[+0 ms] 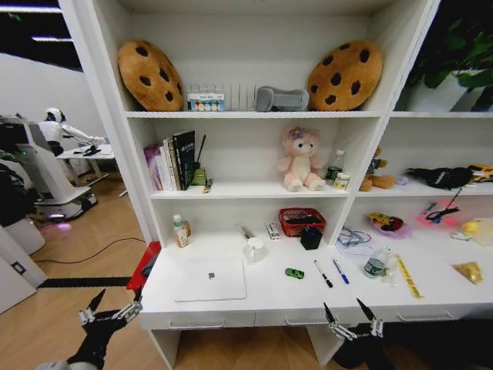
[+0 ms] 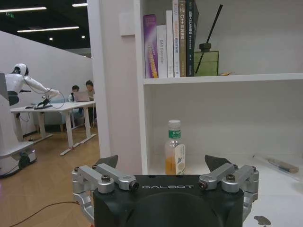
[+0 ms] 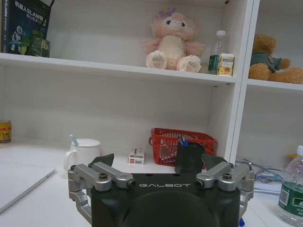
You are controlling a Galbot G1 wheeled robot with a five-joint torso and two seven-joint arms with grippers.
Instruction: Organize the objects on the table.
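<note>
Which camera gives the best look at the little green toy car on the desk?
The head view: the green toy car sits in plain sight on the table, between the laptop and the pens. The wrist views look toward the shelves instead.

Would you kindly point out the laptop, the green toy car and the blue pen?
laptop (image 1: 209, 279), head view, middle of its closed lid.
green toy car (image 1: 294, 273), head view, its body.
blue pen (image 1: 340, 271), head view, mid-barrel.
</note>
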